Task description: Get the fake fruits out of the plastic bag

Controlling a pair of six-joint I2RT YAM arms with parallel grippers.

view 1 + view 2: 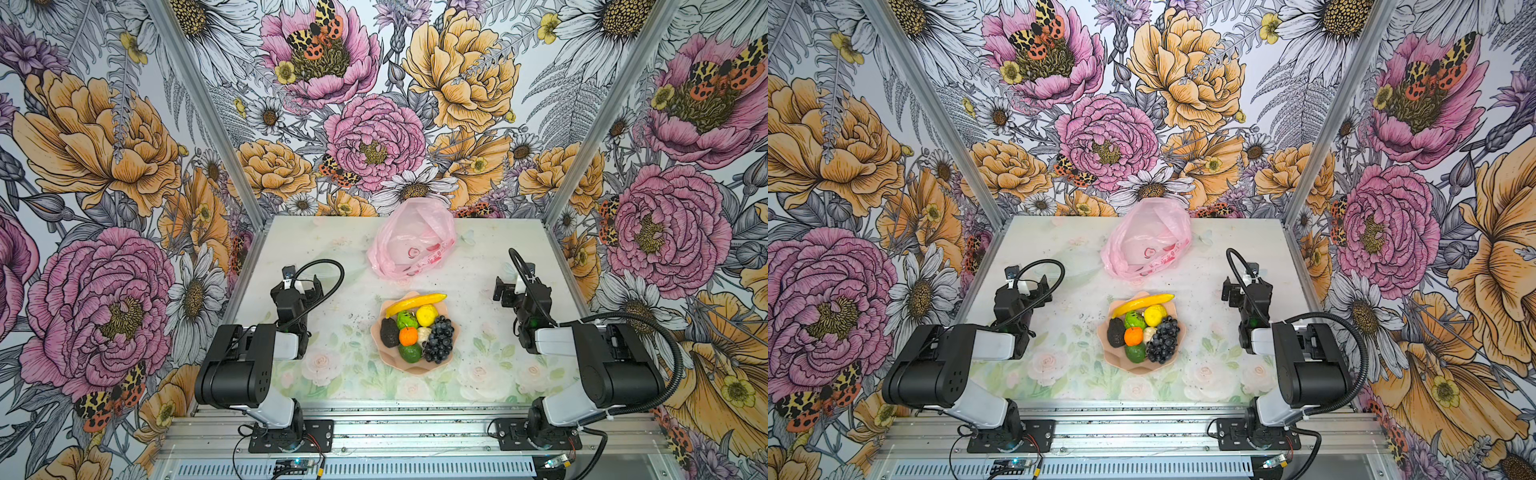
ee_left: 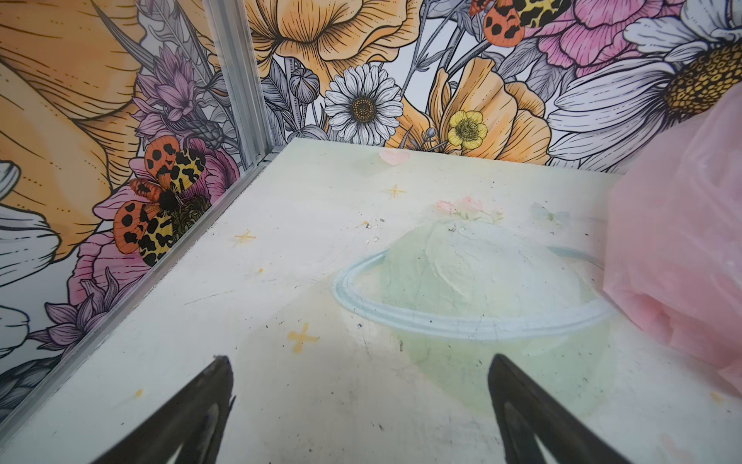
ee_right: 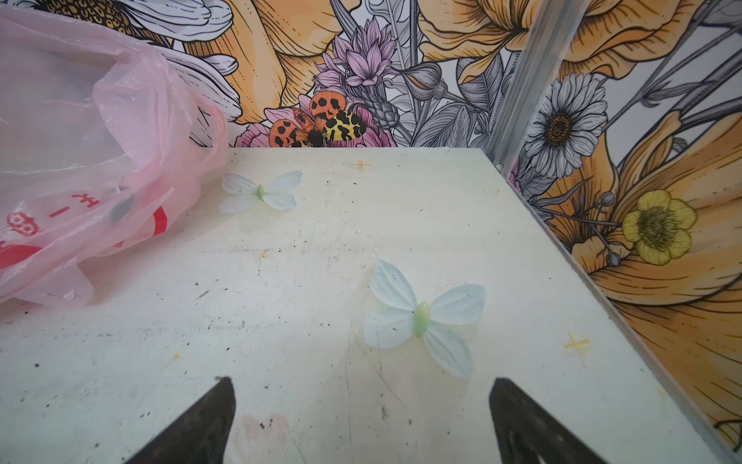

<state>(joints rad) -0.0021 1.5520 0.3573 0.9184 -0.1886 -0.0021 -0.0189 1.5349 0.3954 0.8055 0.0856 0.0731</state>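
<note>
At the far middle of the table (image 1: pixel 478 270), you see the plastic bag (image 1: pixel 409 237) slumped, its folds hiding its inside; the fake fruits (image 1: pixel 426 316) fill the bowl (image 1: pixel 411 368) in front, banana (image 1: pixel 415 302) lying left-to-right across its far rim. Your wrist views catch the bag's edge, plus left gripper (image 2: pixel 360 361) and right gripper (image 3: pixel 360 379) spread wide, empty.

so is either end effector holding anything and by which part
Nothing is held: the left end effector and right end effector are open and empty, away from the plastic bag.

Thin crinkly translucent plastic bag (image 1: pixel 409 237); glossy plastic fake fruits (image 1: pixel 417 328); scuffed matt table (image 1: pixel 324 257)
</note>
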